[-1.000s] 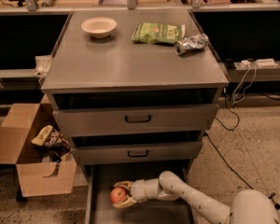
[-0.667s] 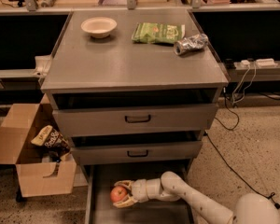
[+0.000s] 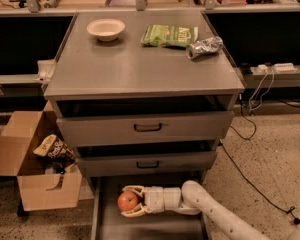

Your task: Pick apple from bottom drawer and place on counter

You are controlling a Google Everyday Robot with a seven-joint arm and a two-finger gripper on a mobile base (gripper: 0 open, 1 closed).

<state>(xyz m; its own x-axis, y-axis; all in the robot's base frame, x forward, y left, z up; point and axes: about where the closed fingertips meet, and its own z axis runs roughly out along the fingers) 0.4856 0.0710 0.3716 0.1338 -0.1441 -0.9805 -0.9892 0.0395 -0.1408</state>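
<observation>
Firstly, a grey drawer cabinet is standing mid-scene on a speckled floor, and its flat top, the counter, is taking up the far middle of the view. Next, the bottom drawer is standing pulled out toward the near edge, showing a plain grey floor and low side walls. An open cardboard box is sitting on the floor just left of the cabinet, holding a snack packet. A white robot arm is reaching in from the near right, lying low across the bottom drawer. Two upper drawers with black handles are sitting slightly ajar above it. On the counter's far side, a green chip bag is lying between a cream bowl on the left and a crumpled silver can on the right. The gripper is sitting inside the bottom drawer, left of centre, its two pale fingers pinching the apple, one finger on the far side and one on the near side. The apple is lifted off the drawer floor.
</observation>
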